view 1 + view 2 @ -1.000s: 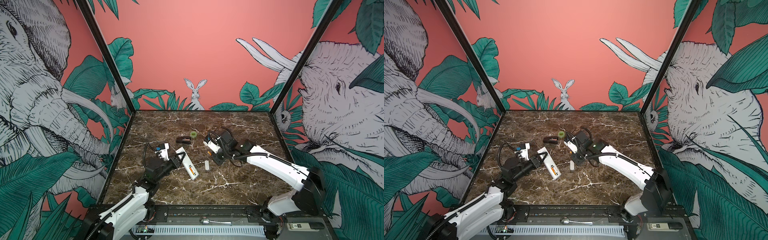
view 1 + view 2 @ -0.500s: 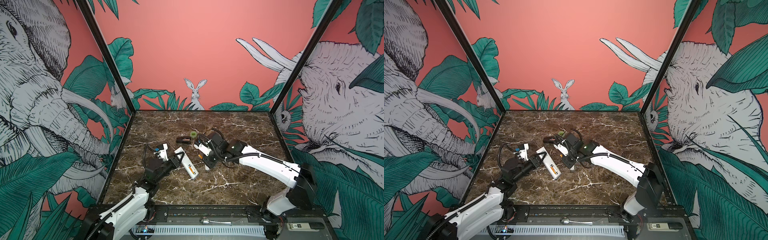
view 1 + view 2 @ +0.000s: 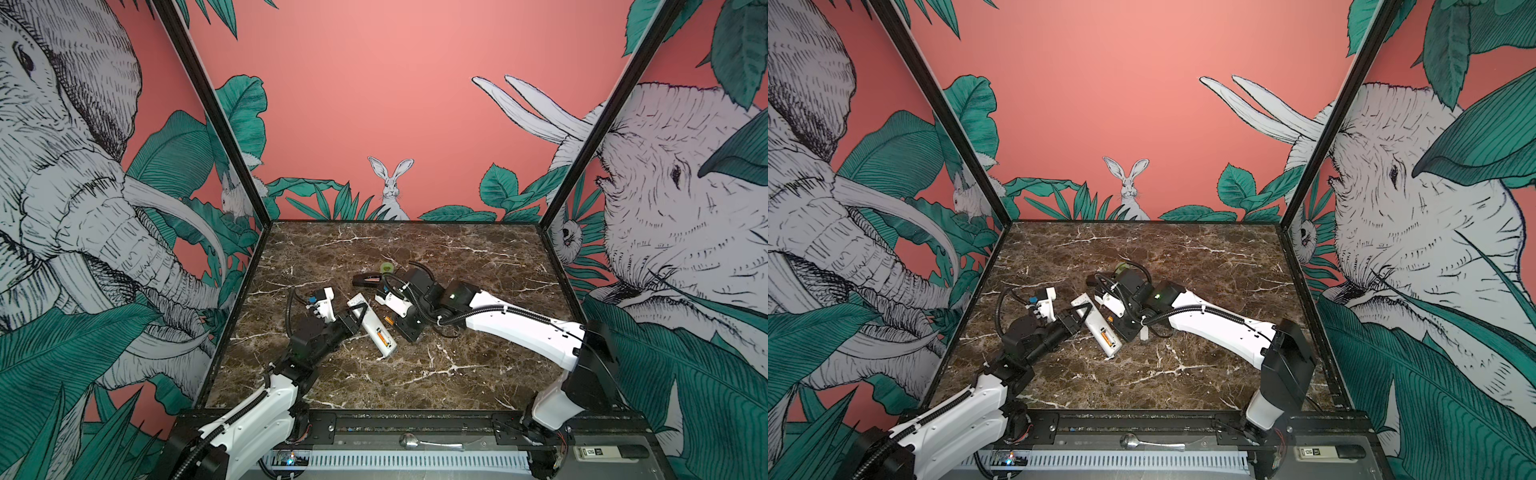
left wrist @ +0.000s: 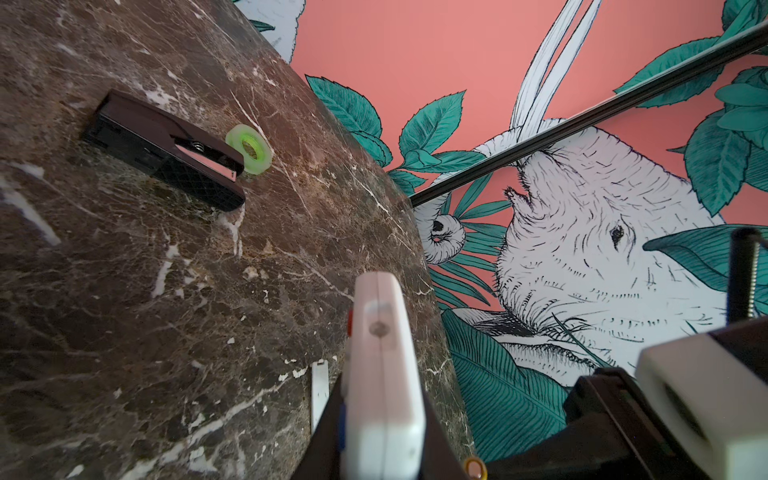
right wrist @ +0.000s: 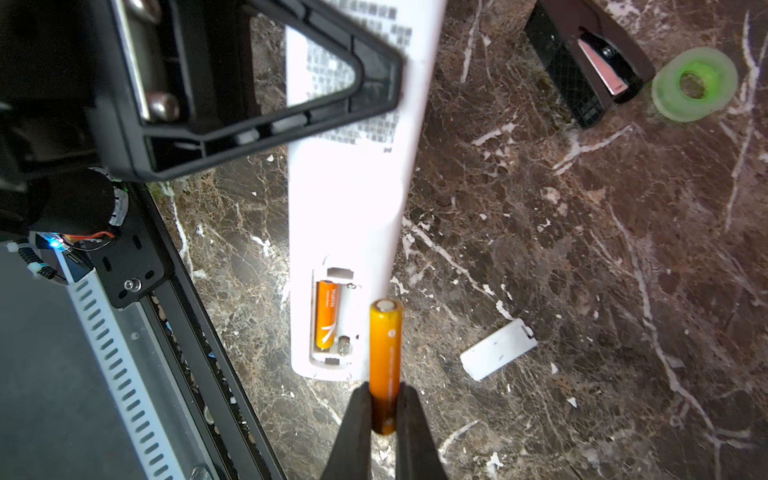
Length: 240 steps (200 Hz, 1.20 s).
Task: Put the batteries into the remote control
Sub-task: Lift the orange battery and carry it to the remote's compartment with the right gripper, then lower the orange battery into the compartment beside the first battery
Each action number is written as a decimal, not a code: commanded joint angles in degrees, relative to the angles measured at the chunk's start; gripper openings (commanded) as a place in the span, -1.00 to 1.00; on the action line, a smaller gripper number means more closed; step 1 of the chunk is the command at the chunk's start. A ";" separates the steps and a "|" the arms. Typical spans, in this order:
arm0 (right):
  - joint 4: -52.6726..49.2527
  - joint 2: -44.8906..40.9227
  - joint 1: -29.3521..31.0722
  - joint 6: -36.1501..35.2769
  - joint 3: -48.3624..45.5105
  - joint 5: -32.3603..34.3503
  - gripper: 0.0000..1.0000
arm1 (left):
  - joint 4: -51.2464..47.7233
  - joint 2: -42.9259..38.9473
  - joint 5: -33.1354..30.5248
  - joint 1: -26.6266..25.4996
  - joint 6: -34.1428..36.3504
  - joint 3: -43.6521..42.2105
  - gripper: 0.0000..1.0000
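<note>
The white remote control (image 3: pixel 371 323) is held back-up with its far end raised off the marble, its battery bay open at the near end. My left gripper (image 3: pixel 360 310) is shut on its far end; the left wrist view shows the remote control (image 4: pixel 380 365) end-on between the jaws of that gripper (image 4: pixel 380 411). One orange battery (image 5: pixel 327 313) sits in the bay's outer slot; the slot beside it is empty. My right gripper (image 5: pixel 384 390) is shut on a second battery (image 5: pixel 385 349), which sticks out past the fingertips just above the bay's edge, and shows in a top view (image 3: pixel 389 320).
The white battery cover (image 5: pixel 498 349) lies loose on the marble to the right of the remote. A black stapler-like object (image 3: pixel 368 279) and a green tape roll (image 3: pixel 387 268) sit behind the grippers. A spoon (image 3: pixel 415 441) rests on the front rail.
My right gripper has carried the battery leftward and nearer, from mid-table to the remote's open bay. The left gripper and remote have stayed put.
</note>
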 commanded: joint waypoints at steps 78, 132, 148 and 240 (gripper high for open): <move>0.27 2.30 1.31 0.76 1.49 -2.47 -1.00 | 3.11 -1.26 -1.65 0.24 -1.43 -0.99 -1.00; 0.58 2.33 1.36 0.94 0.51 -3.19 -1.00 | 3.72 -1.18 -1.75 0.23 -1.85 -1.34 -1.00; 0.88 2.18 1.29 0.94 0.07 -3.53 -1.00 | 3.72 -1.07 -1.79 0.24 -1.86 -1.30 -1.00; 1.69 3.42 1.42 1.44 -1.36 -4.18 -1.00 | 4.04 -1.03 -1.89 0.19 -1.85 -1.87 -1.00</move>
